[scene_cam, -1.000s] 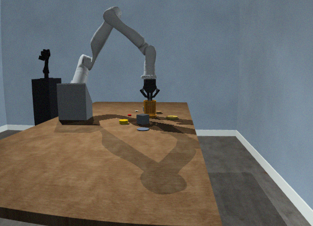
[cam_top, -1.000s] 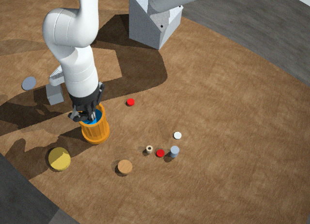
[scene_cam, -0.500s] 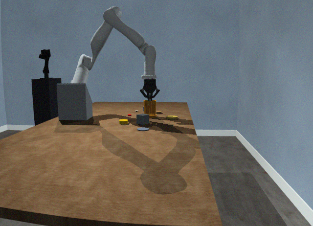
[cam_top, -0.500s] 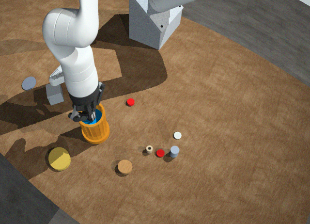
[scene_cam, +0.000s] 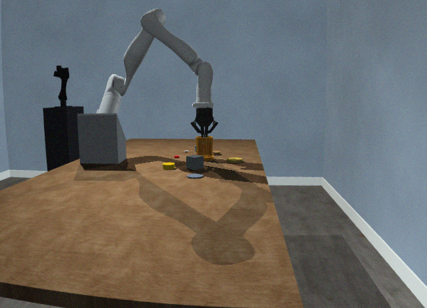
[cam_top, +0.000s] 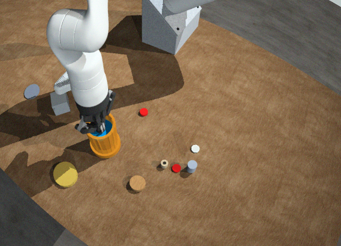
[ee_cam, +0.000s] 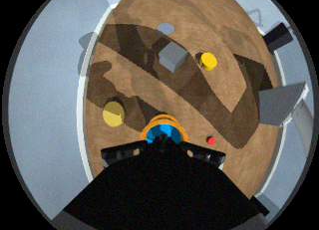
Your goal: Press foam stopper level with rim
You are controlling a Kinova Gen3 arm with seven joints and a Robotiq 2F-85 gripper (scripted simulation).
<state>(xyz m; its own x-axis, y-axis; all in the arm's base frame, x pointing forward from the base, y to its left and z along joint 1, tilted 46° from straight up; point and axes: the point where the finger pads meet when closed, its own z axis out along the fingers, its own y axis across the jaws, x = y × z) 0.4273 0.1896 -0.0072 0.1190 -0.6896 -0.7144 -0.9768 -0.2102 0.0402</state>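
Brown table (cam_top: 248,100), one orange jar (cam_top: 106,145), one blue stopper (cam_top: 107,126), closed fingers (cam_top: 101,126) inside

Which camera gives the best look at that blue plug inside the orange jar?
The top view: the blue plug shows inside the orange jar, partly under the claw. The wrist view shows a small blue patch; the exterior view shows none.

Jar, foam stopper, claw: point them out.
jar (cam_top: 106,145): top view, its ribbed orange side wall.
foam stopper (cam_top: 107,126): top view, visible blue top inside the rim.
claw (cam_top: 99,126): top view, between the shut fingertips.
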